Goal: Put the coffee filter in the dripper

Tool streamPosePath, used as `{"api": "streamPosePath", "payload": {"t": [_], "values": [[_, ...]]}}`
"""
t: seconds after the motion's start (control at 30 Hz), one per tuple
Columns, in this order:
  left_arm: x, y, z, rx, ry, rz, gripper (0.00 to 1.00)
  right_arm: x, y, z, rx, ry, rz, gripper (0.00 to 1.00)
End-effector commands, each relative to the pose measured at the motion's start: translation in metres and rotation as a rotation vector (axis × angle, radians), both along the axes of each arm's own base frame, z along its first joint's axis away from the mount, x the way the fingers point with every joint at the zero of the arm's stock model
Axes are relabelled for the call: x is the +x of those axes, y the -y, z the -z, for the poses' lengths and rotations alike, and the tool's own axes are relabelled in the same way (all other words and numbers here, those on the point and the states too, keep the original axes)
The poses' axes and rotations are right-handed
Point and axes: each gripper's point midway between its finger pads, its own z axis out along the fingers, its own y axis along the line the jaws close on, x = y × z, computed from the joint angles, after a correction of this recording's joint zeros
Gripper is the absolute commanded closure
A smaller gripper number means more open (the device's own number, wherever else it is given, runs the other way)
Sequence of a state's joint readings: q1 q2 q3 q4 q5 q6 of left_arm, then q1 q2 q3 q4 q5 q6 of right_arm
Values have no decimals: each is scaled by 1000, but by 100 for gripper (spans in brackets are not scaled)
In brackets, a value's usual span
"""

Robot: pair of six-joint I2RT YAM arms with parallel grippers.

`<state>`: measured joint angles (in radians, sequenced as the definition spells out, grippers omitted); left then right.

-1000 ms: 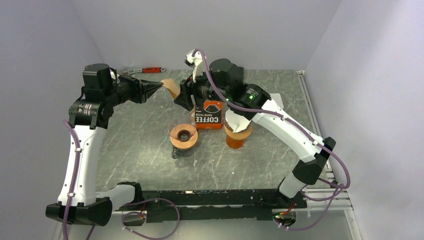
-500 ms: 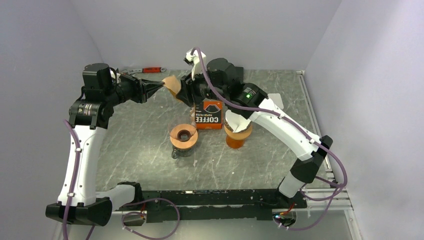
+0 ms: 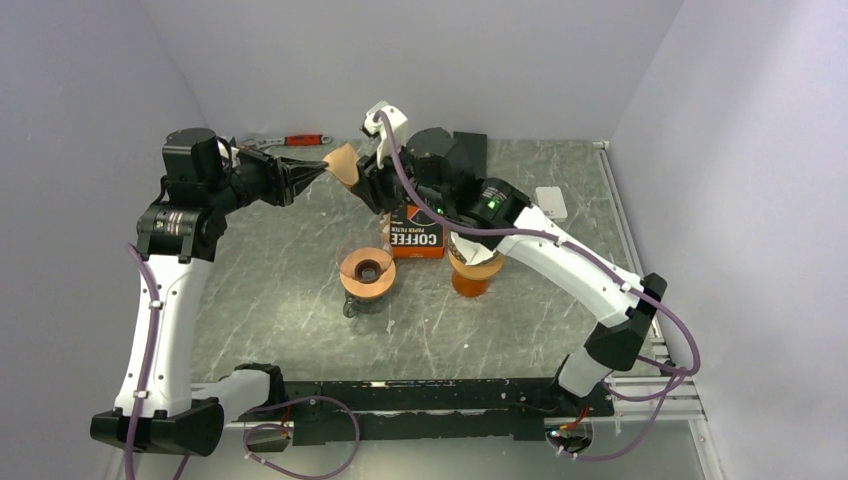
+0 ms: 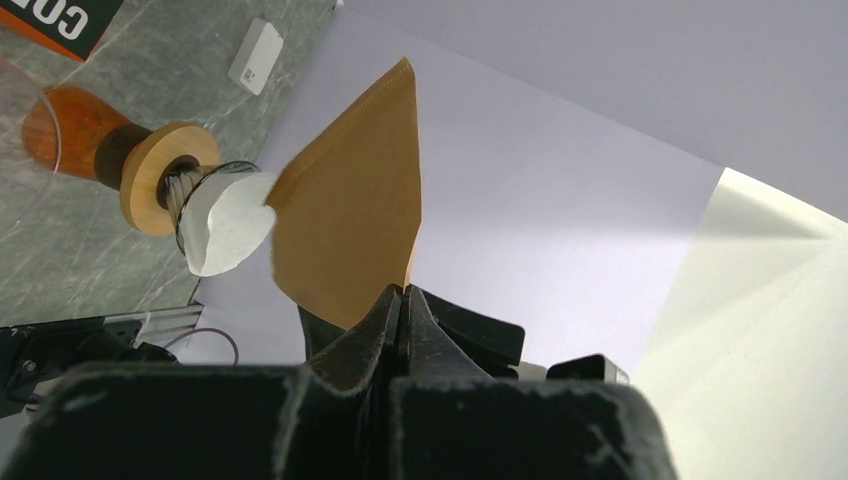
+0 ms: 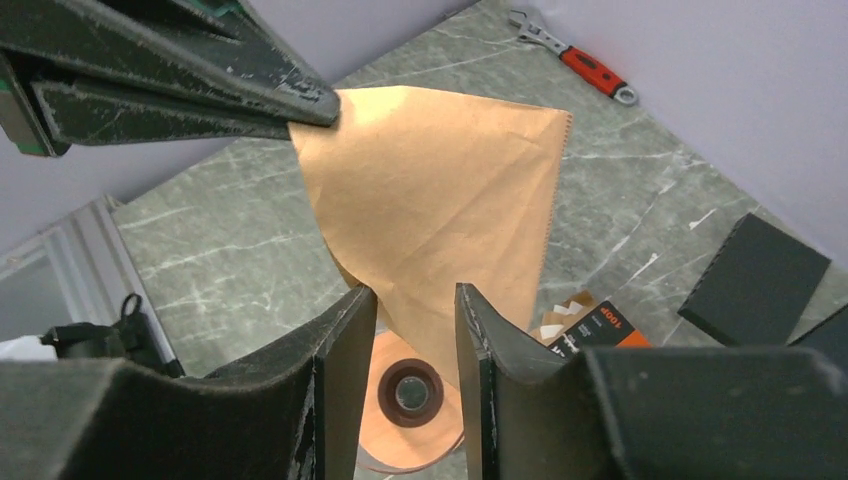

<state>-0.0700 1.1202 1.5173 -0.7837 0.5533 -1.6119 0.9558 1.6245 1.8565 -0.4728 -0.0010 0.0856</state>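
Observation:
A brown paper coffee filter [image 3: 341, 163] hangs in the air at the back centre, pinched by its corner in my shut left gripper [image 3: 322, 168]. It shows as a flat cone in the left wrist view [image 4: 350, 230] and the right wrist view [image 5: 440, 210]. My right gripper [image 3: 368, 182] is open, its jaws apart around the filter's lower tip [image 5: 415, 300]. The copper dripper [image 3: 367, 272] sits on a glass carafe below, and shows between my right fingers [image 5: 412, 395].
An orange and black coffee filter box [image 3: 418, 230] stands behind the dripper. A second orange dripper holding a white filter [image 3: 474, 262] is to its right. A red-handled wrench [image 3: 300, 140] lies at the back. A black block [image 5: 755, 280] and a white card [image 3: 551, 202] lie at back right.
My right gripper has partly closed its jaws around the filter's tip. The left gripper has held the filter still.

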Motion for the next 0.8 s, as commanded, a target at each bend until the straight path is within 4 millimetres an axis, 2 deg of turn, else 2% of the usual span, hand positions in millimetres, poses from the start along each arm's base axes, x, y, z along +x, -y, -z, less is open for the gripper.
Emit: {"api": "streamPosePath", "payload": {"t": [0.0,0.27,0.57,0.73,0.77], "values": [[-8,3,-14,-38,49,9,100,-5,8,-34,52,143,51,63],[-9,2,-10,-40,41,0,100,-4,5,-32,-8,211,98,76],[-8,1,-7,-58,32,-10,100,-7,9,-35,-50,271,145,100],[-6,2,-6,-54,32,-7,100,-8,8,-35,-79,292,139,100],[-5,1,-5,-43,36,-8,97,-9,7,-35,-83,290,133,100]]}}
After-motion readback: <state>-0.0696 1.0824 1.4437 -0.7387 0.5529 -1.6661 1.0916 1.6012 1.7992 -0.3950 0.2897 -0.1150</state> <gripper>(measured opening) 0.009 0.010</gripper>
